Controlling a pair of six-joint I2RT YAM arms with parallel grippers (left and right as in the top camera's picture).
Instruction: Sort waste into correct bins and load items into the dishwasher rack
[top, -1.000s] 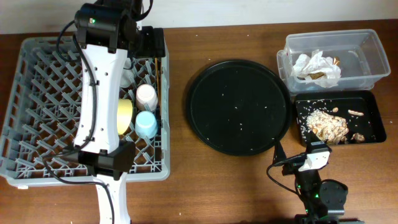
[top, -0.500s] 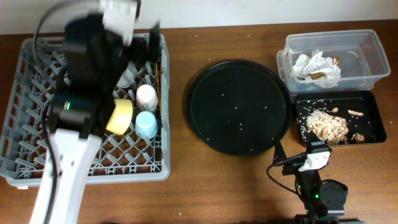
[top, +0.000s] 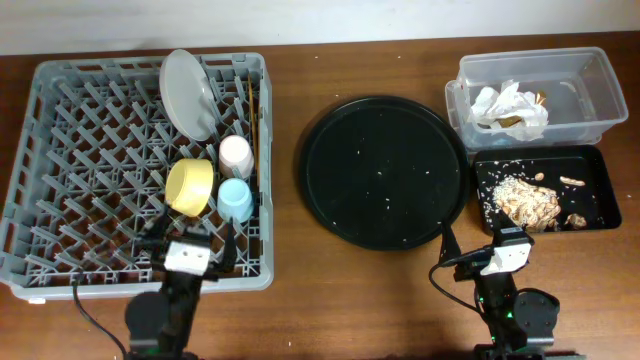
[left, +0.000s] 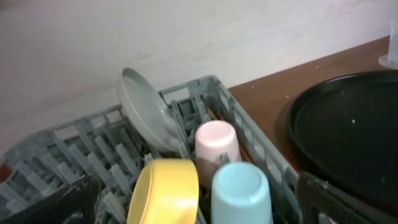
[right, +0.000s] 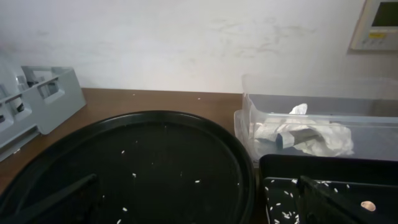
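Left hand (left: 199, 182) spread apart, yellow bowl (left: 165, 190) and blue cup (left: 241, 193) just ahead, in rack (left: 249, 130)

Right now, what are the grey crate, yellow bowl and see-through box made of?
The grey crate looks like moulded plastic: dull, even colour, thin lattice walls and pegs. The yellow bowl seems plastic, smooth with a soft sheen, though glazed ceramic is possible. The see-through box is probably clear plastic; the napkin shows through its walls.
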